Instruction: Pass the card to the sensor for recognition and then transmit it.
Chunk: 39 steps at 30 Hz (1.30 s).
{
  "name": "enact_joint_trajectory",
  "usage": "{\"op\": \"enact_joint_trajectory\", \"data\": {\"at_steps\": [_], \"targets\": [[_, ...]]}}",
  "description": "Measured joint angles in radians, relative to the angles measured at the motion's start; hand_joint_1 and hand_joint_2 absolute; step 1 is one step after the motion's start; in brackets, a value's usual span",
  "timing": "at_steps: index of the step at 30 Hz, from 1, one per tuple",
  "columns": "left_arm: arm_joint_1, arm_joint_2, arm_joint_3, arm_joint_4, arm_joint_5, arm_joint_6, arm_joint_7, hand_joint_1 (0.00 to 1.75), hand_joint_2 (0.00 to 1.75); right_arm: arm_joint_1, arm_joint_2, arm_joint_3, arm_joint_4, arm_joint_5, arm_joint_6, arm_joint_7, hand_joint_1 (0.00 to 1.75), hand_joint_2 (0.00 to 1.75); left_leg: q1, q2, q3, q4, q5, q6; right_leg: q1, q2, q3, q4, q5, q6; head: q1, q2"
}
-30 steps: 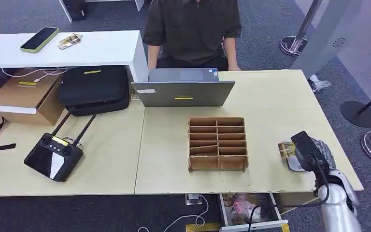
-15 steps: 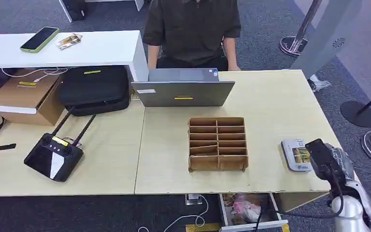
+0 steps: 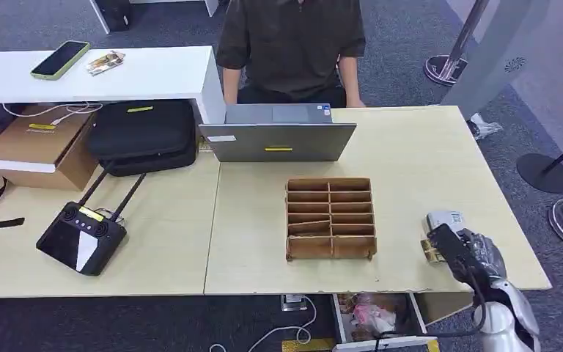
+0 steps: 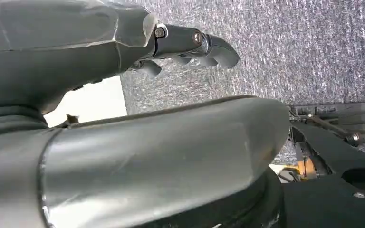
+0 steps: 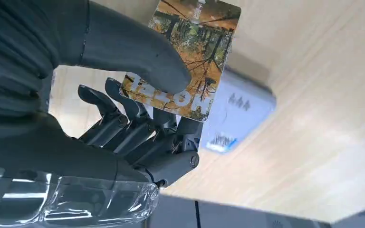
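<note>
- Our right hand [image 3: 468,251] pinches the card [image 5: 187,64] between thumb and fingers, just over the white sensor [image 5: 240,114] at the table's [image 3: 410,154] near right edge.
- Our left hand [image 4: 190,45] hangs over carpet, fingers open, holding nothing.

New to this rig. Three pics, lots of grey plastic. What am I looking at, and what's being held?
It is a humanoid robot with two arms, each ending in a many-fingered hand. The wide picture is its head camera, looking down at a table. The other two come from cameras at each wrist, so they are turned and mostly show that arm's own hand.

On the table: a laptop, a wooden divider box, a black remote controller and, at the right, a small white card sensor. A person sits behind the laptop.

The right robot hand pinches a picture card near the sensor. The left robot hand hangs over the carpet, holding nothing.
</note>
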Motion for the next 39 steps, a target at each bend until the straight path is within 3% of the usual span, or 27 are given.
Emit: {"op": "enact_joint_trajectory", "data": {"at_steps": [20,34,39], "targets": [[0.000,0.005,-0.027,0.000,-0.018,-0.001,0.003,0.00,0.00,0.078,0.031,0.047,-0.007,-0.024,-0.016,-0.006,1.75,1.75,0.000,0.000,0.000,0.000,0.000,0.000,0.000,0.000,0.000,0.000,0.000,0.000,0.000,0.000],[0.000,0.005,-0.027,0.000,-0.001,-0.002,-0.008,0.00,0.00,0.078,0.038,0.047,-0.187,0.007,-0.137,-0.036,1.75,1.75,0.000,0.000,0.000,0.000,0.000,0.000,0.000,0.000,0.000,0.000,0.000,0.000,0.000,0.000],[0.000,0.005,-0.027,0.000,-0.001,-0.011,-0.015,0.00,0.00,0.078,0.038,0.047,-0.257,0.017,-0.144,-0.025,1.75,1.75,0.000,0.000,0.000,0.000,0.000,0.000,0.000,0.000,0.000,0.000,0.000,0.000,0.000,0.000]]}}
